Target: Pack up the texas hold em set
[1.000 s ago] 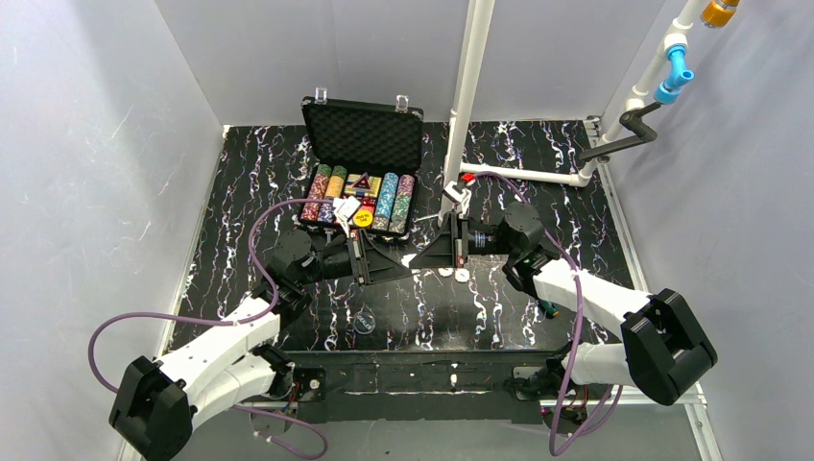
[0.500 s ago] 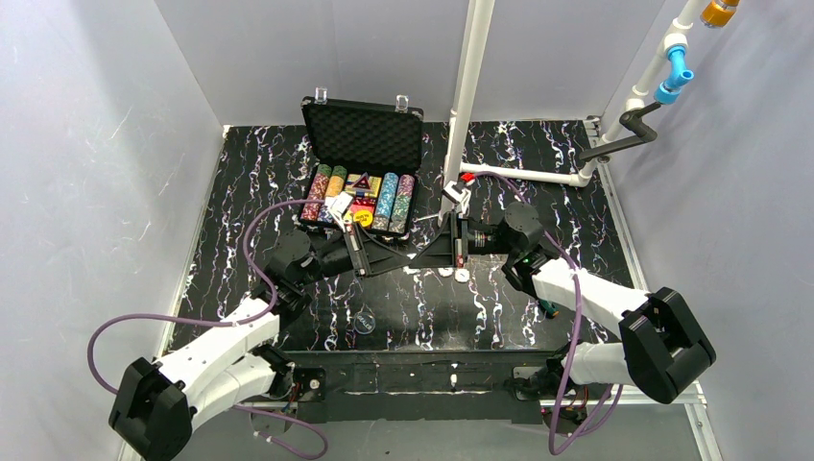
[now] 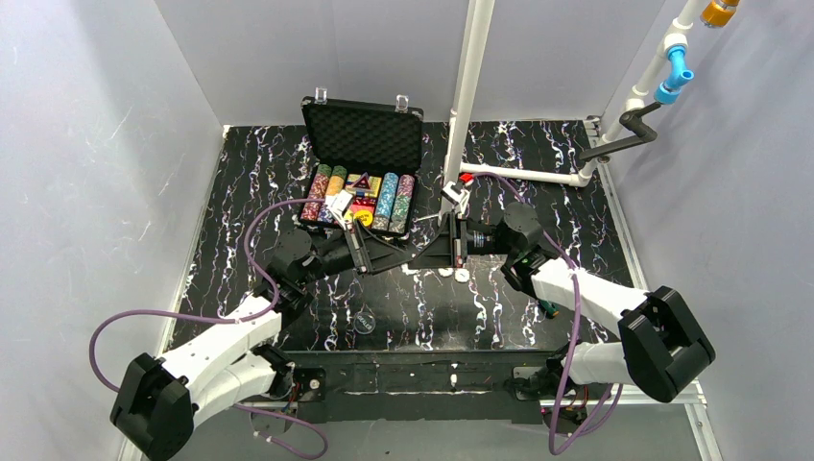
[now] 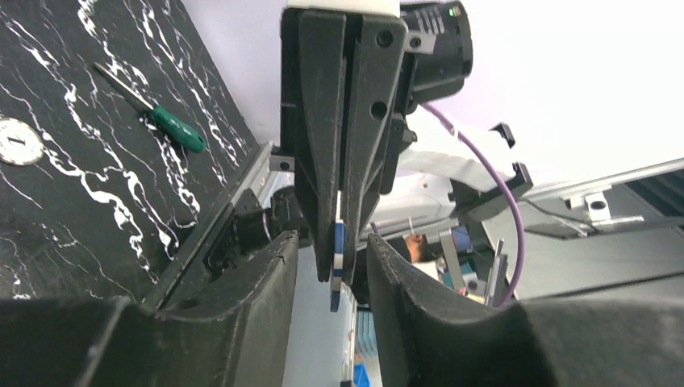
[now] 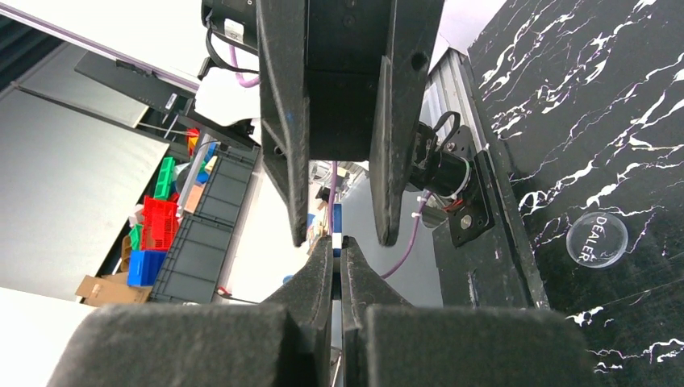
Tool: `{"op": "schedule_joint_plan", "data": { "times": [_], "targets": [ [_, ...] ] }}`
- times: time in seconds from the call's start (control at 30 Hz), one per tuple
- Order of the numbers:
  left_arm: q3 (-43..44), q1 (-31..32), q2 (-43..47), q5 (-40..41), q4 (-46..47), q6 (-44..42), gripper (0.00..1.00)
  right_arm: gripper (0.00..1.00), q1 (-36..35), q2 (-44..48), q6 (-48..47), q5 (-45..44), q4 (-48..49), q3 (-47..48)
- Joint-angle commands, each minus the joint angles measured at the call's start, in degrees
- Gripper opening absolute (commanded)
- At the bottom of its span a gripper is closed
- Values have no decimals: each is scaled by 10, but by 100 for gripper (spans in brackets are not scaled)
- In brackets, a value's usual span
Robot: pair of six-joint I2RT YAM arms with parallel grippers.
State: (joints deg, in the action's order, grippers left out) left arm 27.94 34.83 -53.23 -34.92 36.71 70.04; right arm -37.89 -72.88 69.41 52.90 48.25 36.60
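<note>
The black foam-lined case (image 3: 363,134) stands open at the back, with rows of poker chips (image 3: 387,202), a red triangle and small discs in its base. My right gripper (image 3: 424,252) is shut on a blue and white chip (image 5: 336,222), held edge-on above mid-table. My left gripper (image 3: 401,252) faces it, tip to tip. In the left wrist view its open jaws (image 4: 332,242) stand on either side of that chip (image 4: 336,262) without touching it. In the right wrist view my right gripper (image 5: 336,242) pinches the chip at its fingertips.
Two small white discs (image 3: 454,274) lie on the marbled table below the right gripper. A clear dealer button (image 3: 363,322) lies near the front. It also shows in the right wrist view (image 5: 596,239). A green-handled screwdriver (image 4: 165,125) lies by the right arm. A white pole (image 3: 470,86) stands right of the case.
My left gripper has moved a little up and right toward the right gripper, so its open jaws now straddle the chip. The right gripper has kept its hold and barely moved.
</note>
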Motion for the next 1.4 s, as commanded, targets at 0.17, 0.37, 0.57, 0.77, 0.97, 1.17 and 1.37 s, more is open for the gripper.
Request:
{"op": "schedule_joint_plan", "data": {
  "times": [0.17,0.37,0.57,0.77,0.97,1.17,1.37],
  "targets": [
    [-3,-1,9,-113,20,-22,20,1,4,-19,25,27,63,1],
    [-9,-2,22,-109,17,-28,14,1,7,-23,34,53,76,3],
    [-12,-3,24,-117,37,-20,28,1,8,-32,59,62,120,-7],
    [-18,-3,23,-155,32,-28,27,1,9,-55,99,89,175,-2],
    [-13,-3,8,-147,35,-25,15,1,8,-61,90,104,158,15],
    [-5,-3,6,-86,-7,-17,0,1,2,-31,1,80,26,27],
    [-1,-3,-3,-40,-57,7,6,1,-16,-11,-89,45,-98,56]
  ]
}}
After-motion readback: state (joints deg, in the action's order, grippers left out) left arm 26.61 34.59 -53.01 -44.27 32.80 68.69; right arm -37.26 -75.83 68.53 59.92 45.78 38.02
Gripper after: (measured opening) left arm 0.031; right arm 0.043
